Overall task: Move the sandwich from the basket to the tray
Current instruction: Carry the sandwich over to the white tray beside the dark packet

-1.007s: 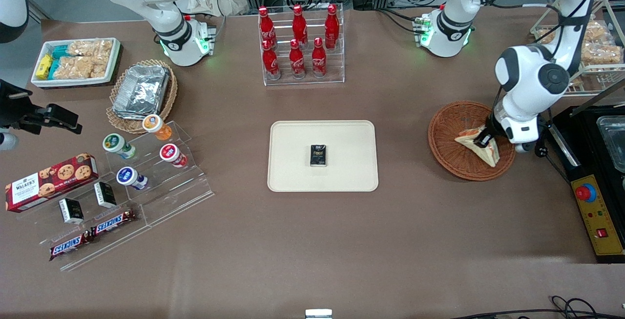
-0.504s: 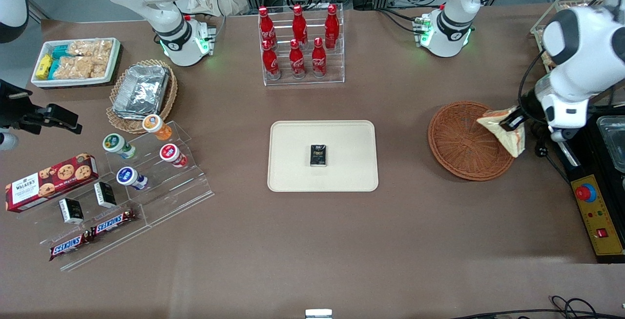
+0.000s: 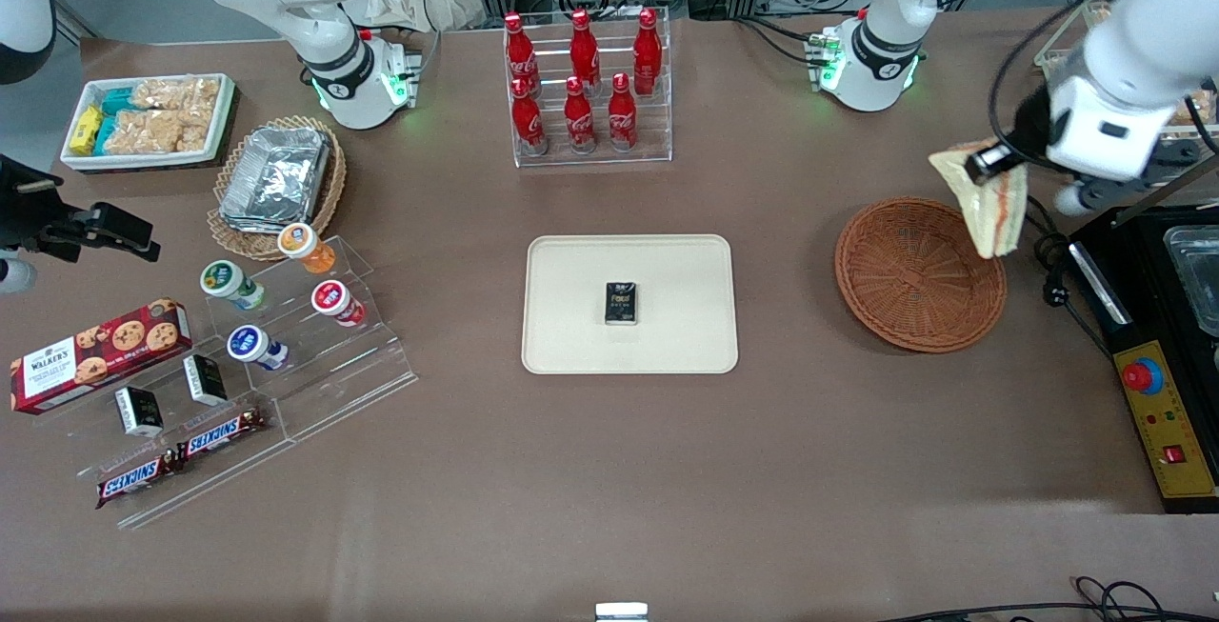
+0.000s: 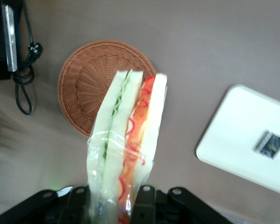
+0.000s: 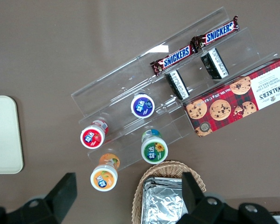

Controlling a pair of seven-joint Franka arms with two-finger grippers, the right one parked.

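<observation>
Front view: the left arm's gripper (image 3: 986, 162) is clamped on the triangular wedge sandwich (image 3: 990, 208) of pale white bread, which hangs in the air above the rim of the round reddish-brown woven wicker basket (image 3: 905, 289) on the side farther from the camera, toward the working arm's end of the table.
Sandwich position: clear of the basket and touching nothing but the gripper; well apart from the flat cream-beige rectangular tray (image 3: 667, 336).
Left wrist view: the sandwich (image 4: 126, 140) points away from the gripper (image 4: 115, 198), its green, orange and red filling layers edge-on, with the basket (image 4: 84, 88) and tray (image 4: 238, 135) below it.
Wrapping: a clear film bunches around the bread by the fingers (image 4: 144, 198).
Grip point: the hold is at one corner of the wedge, so most of it hangs free.
Handling, judged: light and soft; the bread would crush under a hard squeeze, and the film looks slippery, so a quick swing might let it slide or twist.
Better hold, judged: across the two flat bread faces, nearer the middle.
Tray: it carries a small black packet (image 3: 621, 304) near its centre, with bare surface on every side for the sandwich.
Task stage, judged: lifted out, carry to the tray not yet done.
</observation>
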